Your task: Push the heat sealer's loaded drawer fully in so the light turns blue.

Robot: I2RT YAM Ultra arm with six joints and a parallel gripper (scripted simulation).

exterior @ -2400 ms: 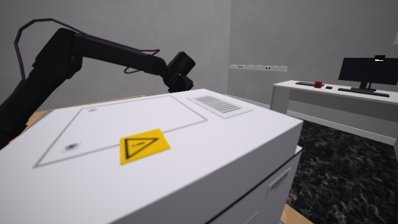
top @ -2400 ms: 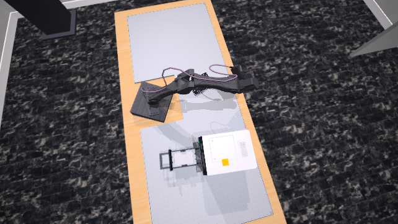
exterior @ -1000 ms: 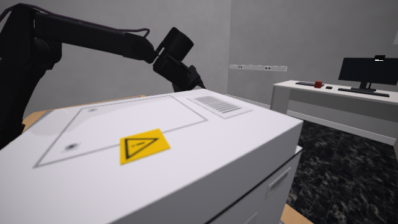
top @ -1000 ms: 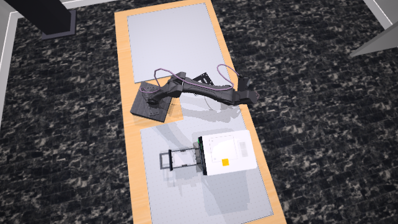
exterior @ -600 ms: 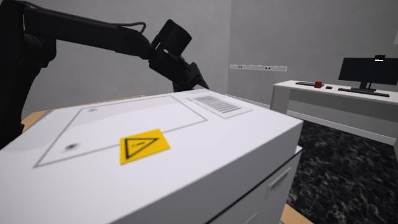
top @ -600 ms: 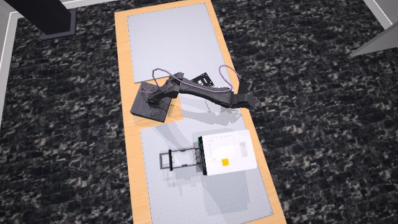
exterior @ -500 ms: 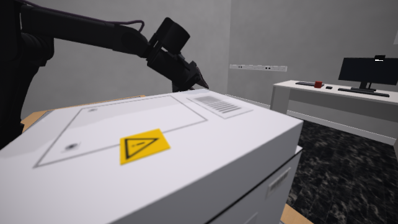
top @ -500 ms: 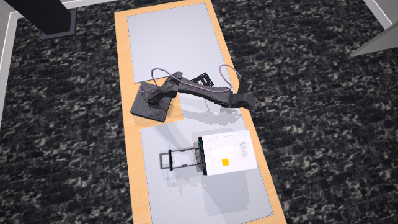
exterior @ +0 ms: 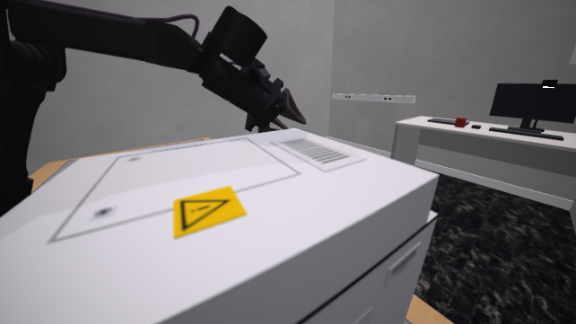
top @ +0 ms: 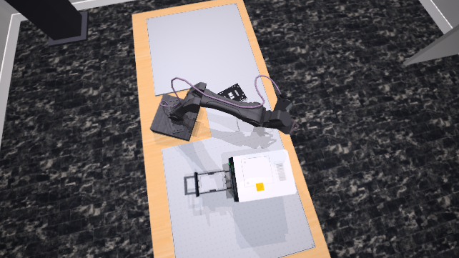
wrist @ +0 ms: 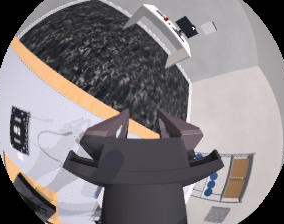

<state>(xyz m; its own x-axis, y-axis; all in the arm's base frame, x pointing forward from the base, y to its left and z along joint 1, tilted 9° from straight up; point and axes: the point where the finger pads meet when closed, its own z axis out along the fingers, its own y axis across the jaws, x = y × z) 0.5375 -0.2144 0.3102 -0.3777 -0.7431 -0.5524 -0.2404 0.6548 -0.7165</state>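
We see a flat black rectangular card with white markings (top: 232,93) (wrist: 20,131) on the table. Across the room, we have a white rectangular desk (exterior: 405,123) (wrist: 151,11) bearing a small red block-like object (exterior: 460,122) (wrist: 166,19) and a black flat-screen monitor (exterior: 534,101) (wrist: 186,27).

1. The heat sealer (top: 266,176) (exterior: 269,232) stands on the table (top: 144,78) (wrist: 58,82).
2. Its drawer (top: 211,182) extends from its front, toward the table's left edge in the top view.
3. The arm's base plate (top: 157,128) and 1 marked card (top: 242,90) (wrist: 19,131) lie above the sealer in that view.
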